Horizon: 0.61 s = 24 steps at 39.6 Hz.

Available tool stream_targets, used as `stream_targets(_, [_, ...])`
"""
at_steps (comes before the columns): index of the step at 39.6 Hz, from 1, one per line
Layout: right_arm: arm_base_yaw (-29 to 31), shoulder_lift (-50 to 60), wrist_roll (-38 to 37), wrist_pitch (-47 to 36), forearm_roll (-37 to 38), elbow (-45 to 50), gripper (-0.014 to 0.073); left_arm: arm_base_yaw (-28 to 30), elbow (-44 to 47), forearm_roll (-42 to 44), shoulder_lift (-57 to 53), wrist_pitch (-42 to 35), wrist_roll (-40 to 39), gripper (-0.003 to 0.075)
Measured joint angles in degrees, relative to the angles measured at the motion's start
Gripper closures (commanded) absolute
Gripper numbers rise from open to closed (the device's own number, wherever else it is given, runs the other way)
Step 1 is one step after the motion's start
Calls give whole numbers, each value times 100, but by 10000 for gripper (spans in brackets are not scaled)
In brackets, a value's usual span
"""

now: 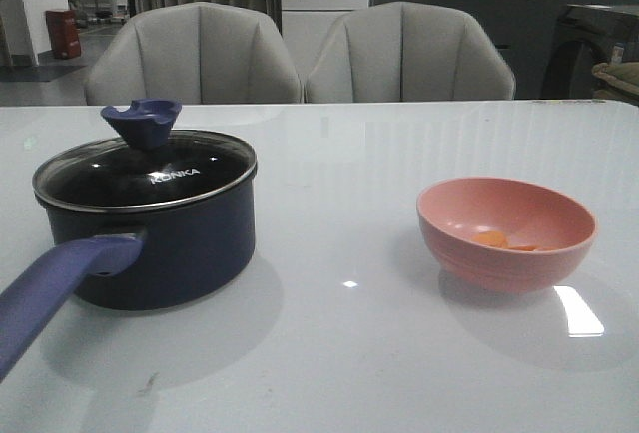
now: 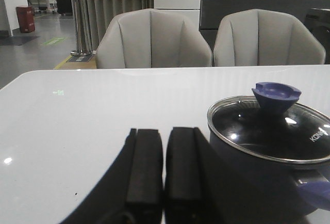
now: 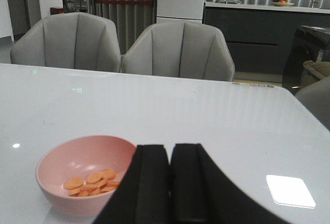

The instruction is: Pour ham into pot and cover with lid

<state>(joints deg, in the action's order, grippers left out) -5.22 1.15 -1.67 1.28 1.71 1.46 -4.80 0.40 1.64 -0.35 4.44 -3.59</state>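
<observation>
White glossy tabletop (image 1: 339, 353) carries your whole job, and nothing looks started. Your orange-tan ham slices (image 3: 93, 181) lie in the salmon-pink round bowl (image 1: 506, 231), well apart from the dark navy saucepan (image 1: 150, 243). Its steel-rimmed glass lid (image 1: 145, 176), lettered "KONKA", sits on top. Left gripper (image 2: 164, 182) and right gripper (image 3: 170, 188) both rest pressed together, empty.
</observation>
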Motion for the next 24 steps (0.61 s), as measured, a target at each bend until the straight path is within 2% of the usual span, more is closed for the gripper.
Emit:
stream_targets(13, [0,0,0,0,0,0,458,0,-12,0,0,-1049,0,606])
stream_targets(19, [0,0,0,0,0,0,458,0,-398,0,23,-753,0,606])
stream_targets(24, [0,0,0,0,0,0,458,0,-1098,0,375,-243,0,606])
